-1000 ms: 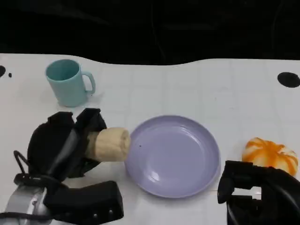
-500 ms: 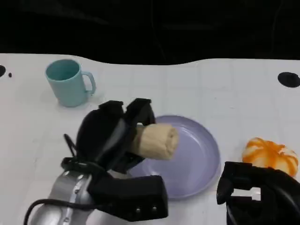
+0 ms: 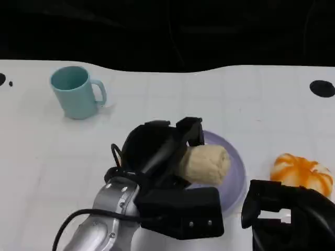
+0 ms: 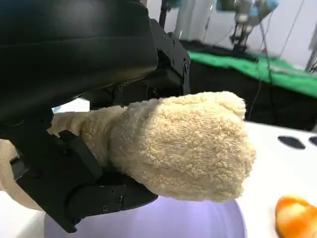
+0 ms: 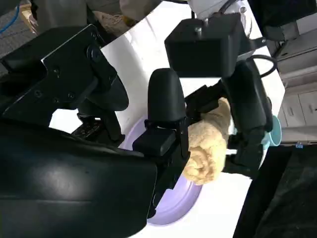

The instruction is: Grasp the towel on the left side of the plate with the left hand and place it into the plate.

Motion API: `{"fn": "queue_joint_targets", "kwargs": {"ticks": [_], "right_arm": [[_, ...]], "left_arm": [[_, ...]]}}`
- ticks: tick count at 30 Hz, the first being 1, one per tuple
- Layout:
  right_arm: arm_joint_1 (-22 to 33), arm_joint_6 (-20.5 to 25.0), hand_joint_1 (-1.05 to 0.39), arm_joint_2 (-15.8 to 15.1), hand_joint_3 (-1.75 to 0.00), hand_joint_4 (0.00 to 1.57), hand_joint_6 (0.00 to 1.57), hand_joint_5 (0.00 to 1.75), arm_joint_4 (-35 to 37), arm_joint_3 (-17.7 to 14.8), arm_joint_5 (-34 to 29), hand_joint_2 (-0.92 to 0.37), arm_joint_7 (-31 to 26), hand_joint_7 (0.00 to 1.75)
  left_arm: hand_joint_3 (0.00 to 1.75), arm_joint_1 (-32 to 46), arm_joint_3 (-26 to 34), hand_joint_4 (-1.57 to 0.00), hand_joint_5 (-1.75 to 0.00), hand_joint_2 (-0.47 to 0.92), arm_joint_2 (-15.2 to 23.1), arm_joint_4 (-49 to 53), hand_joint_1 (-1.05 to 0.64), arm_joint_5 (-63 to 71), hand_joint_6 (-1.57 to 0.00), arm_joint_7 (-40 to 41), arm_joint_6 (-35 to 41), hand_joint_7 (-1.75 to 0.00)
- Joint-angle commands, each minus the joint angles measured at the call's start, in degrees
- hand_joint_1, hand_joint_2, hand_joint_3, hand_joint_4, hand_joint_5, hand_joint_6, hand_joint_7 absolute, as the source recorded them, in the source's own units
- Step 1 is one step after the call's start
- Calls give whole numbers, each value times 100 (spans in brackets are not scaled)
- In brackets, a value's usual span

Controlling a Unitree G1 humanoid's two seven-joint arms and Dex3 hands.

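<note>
The left hand (image 3: pixel 157 151) and towel (image 3: pixel 208 164) hide much of the plate (image 3: pixel 236 172).

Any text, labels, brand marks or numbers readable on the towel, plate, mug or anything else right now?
None can be read in these views.
Towel, held by the left robot hand: plain, no tag showing.
Plate: plain purple, no marking.
Mug: plain teal, no print.
Orange-and-white object: stripes only, no lettering.
Right robot hand: black, no readable marking.

plate (image 3: pixel 236 172) top bare (mug (image 3: pixel 77 92) far)
</note>
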Motion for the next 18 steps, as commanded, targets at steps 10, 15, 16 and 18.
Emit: {"fn": "queue_joint_targets", "kwargs": {"ticks": [10, 15, 16, 18], "right_arm": [[-38, 60, 3, -27, -146, 82, 70, 175, -55, -35, 44, -43, 2, 158], [-39, 101, 3, 14, -146, 82, 71, 175, -64, -12, 54, -42, -32, 158], [-38, 103, 3, 22, -146, 82, 71, 175, -61, -8, 52, -42, -37, 158], [-45, 105, 3, 26, -146, 82, 71, 175, -61, 12, 38, -41, -44, 157]], "left_arm": [[15, -90, -59, -11, -50, 92, 304, -653, -59, -48, -27, -1554, 607, -1], [14, -96, -132, -1, -46, 92, 486, -1011, -71, 241, -3, -2089, 876, 0], [15, -97, -132, -1, -45, 92, 511, -1065, -74, 273, -2, -2162, 911, 0], [15, -84, -74, 0, -43, 92, 564, -1225, -76, 308, -3, -2311, 1005, -1]]}}
